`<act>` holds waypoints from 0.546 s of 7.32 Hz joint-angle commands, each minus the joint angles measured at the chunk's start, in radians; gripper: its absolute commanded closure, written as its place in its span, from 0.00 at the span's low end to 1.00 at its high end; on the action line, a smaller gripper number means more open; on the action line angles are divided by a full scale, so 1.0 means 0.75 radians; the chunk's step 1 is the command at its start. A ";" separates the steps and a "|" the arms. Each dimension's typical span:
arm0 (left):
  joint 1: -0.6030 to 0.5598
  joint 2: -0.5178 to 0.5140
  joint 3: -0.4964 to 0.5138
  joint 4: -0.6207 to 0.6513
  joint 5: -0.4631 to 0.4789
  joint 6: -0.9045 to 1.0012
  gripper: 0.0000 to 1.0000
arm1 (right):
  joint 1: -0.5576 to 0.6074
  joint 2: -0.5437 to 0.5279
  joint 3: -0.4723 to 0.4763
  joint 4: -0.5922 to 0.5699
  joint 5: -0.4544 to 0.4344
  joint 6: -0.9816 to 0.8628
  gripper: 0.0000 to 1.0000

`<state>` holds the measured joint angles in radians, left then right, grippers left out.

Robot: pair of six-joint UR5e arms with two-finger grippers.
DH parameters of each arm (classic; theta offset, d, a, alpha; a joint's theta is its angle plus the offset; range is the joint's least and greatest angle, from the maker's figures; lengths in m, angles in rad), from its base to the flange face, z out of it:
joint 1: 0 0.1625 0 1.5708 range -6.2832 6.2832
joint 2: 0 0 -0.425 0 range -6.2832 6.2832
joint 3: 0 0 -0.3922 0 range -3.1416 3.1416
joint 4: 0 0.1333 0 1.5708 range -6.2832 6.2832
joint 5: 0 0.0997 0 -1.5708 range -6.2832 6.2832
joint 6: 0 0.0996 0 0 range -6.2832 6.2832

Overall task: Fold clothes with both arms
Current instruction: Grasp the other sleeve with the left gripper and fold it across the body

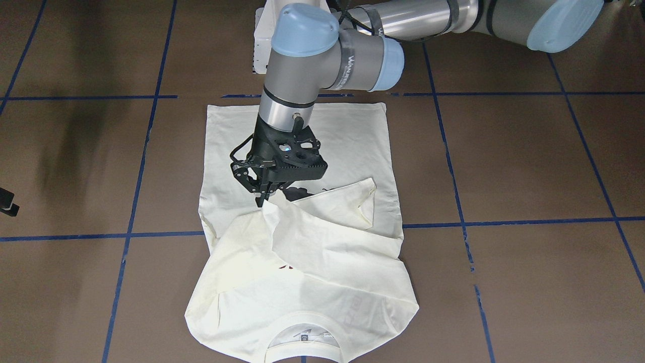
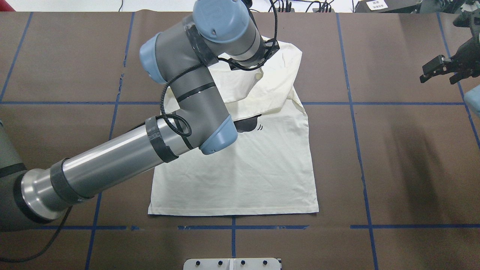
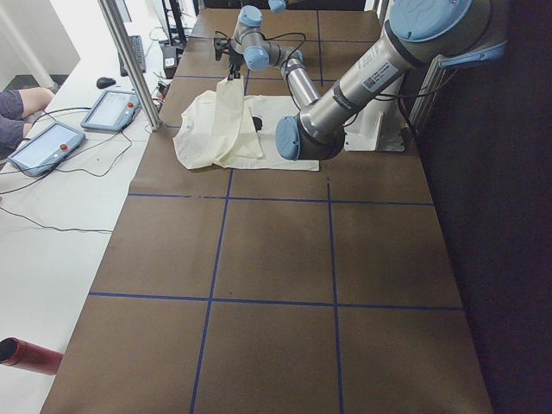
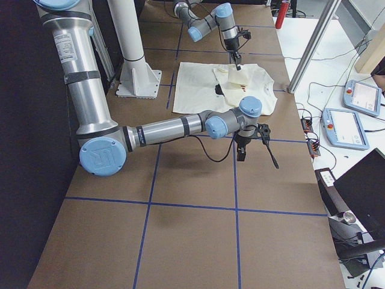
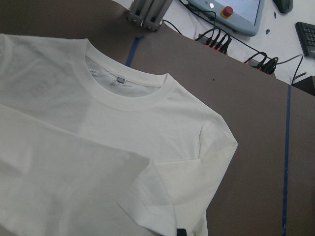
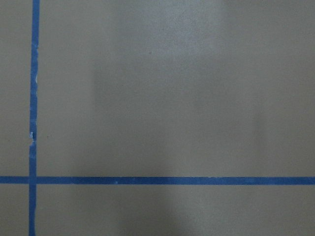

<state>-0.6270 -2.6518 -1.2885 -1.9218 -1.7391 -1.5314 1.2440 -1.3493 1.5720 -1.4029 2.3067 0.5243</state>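
The shirt (image 1: 312, 282) lies spread in the middle of the brown tabletop (image 1: 529, 166), its straight hem toward the robot's base and its collar (image 1: 302, 322) toward the far edge. The left arm (image 2: 112, 157) reaches out over it. The left fingers (image 1: 261, 197) are clenched on a peak of plain cream cloth, holding it up above the body of the shirt. From that peak the cloth drapes down in a loose tent toward the collar end, and one folded edge runs off to the side. In the left side view this raised piece hangs as a tall flap under the far wrist.

Part of the black cat print (image 2: 247, 124) shows on the flat lower half, just beside the edge of the raised cloth. A trace of dark red lettering (image 1: 286, 266) shows faintly through the draped layer. The left wrist camera looks down on the collar and one sleeve (image 5: 197, 206), which lie flat.

The right arm (image 4: 162, 129) is held well apart from the shirt, with the right fingers (image 2: 433, 69) over bare tabletop crossed by blue tape lines (image 6: 147, 180). They hold nothing and are parted wide.
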 commanded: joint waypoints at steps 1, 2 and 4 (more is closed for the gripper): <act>0.118 -0.153 0.250 -0.114 0.062 -0.133 1.00 | 0.000 0.001 -0.004 0.001 -0.002 0.011 0.00; 0.195 -0.164 0.377 -0.295 0.162 -0.134 0.01 | 0.000 0.001 -0.006 0.003 -0.004 0.013 0.00; 0.245 -0.150 0.393 -0.383 0.265 0.052 0.00 | -0.002 0.001 -0.004 0.007 -0.002 0.019 0.00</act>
<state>-0.4672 -2.7673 -1.0108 -2.1644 -1.5791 -1.5790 1.2432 -1.3484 1.5684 -1.3995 2.3046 0.5358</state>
